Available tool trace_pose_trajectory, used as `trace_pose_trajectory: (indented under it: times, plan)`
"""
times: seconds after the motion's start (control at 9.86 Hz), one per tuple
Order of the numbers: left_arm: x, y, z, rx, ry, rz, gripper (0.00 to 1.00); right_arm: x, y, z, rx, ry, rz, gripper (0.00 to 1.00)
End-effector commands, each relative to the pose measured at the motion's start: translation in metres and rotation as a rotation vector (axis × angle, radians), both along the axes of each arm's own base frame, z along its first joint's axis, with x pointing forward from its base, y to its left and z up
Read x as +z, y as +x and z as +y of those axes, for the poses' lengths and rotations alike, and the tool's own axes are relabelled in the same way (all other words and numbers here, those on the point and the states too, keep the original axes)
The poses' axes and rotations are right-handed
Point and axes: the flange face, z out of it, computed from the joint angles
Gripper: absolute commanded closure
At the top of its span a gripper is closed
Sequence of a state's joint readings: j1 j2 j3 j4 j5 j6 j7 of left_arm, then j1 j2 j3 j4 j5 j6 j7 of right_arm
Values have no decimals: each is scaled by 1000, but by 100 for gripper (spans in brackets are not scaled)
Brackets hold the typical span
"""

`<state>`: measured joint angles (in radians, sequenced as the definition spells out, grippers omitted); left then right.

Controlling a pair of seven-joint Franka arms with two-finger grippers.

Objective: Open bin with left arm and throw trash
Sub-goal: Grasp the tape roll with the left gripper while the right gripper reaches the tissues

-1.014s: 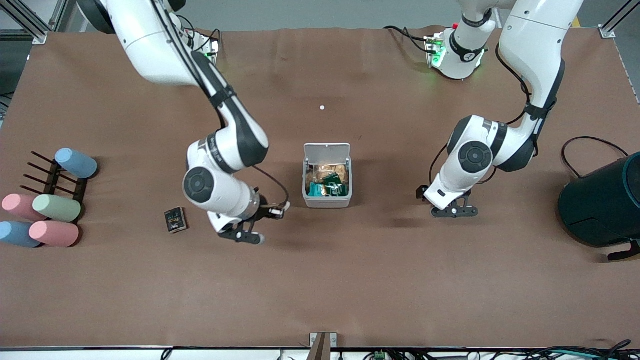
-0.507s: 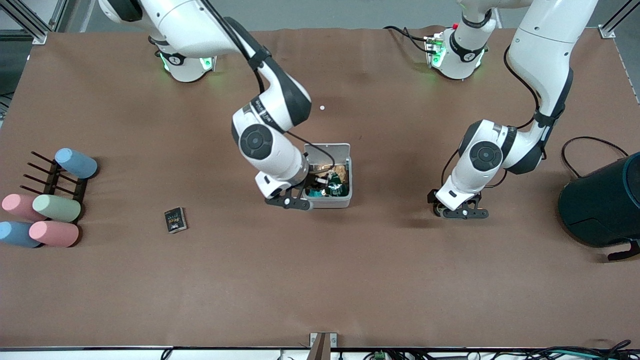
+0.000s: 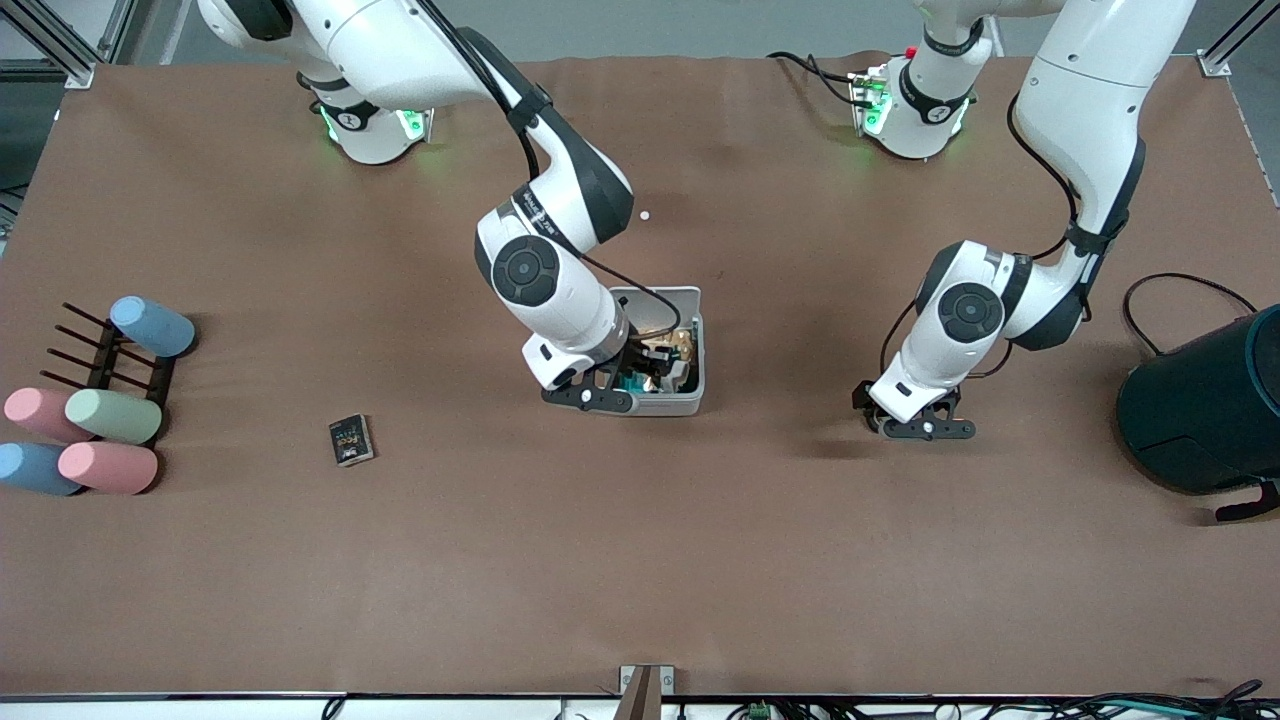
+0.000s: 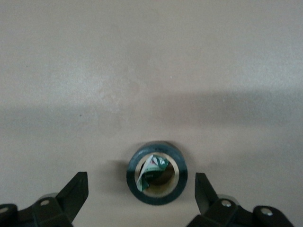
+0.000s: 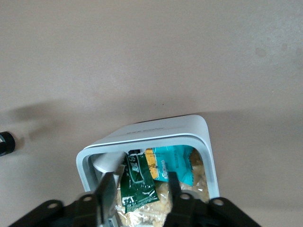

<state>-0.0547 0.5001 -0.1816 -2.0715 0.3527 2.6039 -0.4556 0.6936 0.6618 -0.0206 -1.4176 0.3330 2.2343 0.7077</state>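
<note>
We see the bin at mid-counter, lid up, full of wrappers. The right gripper hangs over it, released. Our left gripper waits spread above the ring; the packet lies inside it.

Pastel cylinders are lying beside a dark rack; a teal cylinder is sitting on the brown tabletop.
</note>
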Motion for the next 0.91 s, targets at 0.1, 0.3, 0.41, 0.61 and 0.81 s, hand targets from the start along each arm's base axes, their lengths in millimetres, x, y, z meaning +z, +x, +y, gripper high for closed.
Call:
trace_pose_trajectory:
  times: [0.1, 0.3, 0.41, 0.61, 0.81]
  plan:
    - [-7, 7, 0, 23, -10, -3, 0, -2, 27, -49, 90, -84, -57, 6]
    - [-8, 7, -4, 24, -14, -4, 4, -2, 54, -121, 242, -219, -41, 6]
    - [-7, 6, -6, 21, -16, -4, 12, -5, 66, -150, 303, -239, -47, 6]
    - [-10, 6, -7, 12, -16, 2, 36, -28, 84, -217, 517, -338, -66, 6]
    - [-11, 5, -7, 11, -16, 3, 56, -62, 78, -272, 573, -363, -110, 5]
